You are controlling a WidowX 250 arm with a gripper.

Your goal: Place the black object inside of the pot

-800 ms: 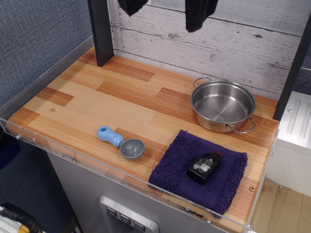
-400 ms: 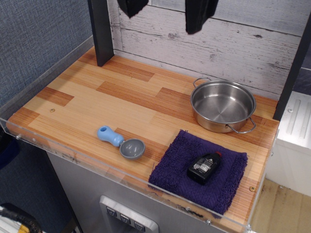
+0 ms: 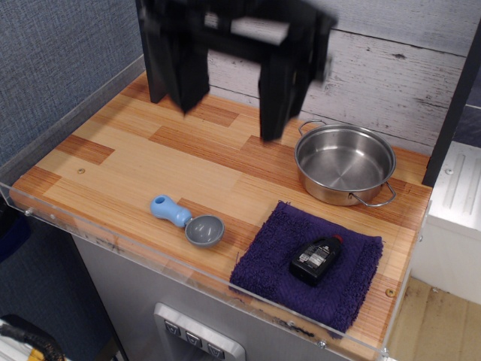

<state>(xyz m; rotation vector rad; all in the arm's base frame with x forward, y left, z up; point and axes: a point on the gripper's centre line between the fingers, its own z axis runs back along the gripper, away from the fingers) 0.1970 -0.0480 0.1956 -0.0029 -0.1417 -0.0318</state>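
Spanning the view, the wooden table (image 3: 135, 162) carries the blurred black gripper (image 3: 229, 113) above its rear, fingers (image 3: 279, 105) spread apart and empty, then the purple towel (image 3: 263, 259), the empty pot (image 3: 345, 163) behind it, the blue-handled scoop (image 3: 186, 220), and the black object (image 3: 316, 259) lying on the towel.

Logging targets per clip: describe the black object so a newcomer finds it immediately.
On the wooden counter, find the purple towel at the front right. On it lies the small flat black plastic bottle, alone in having a red cap and pale label.
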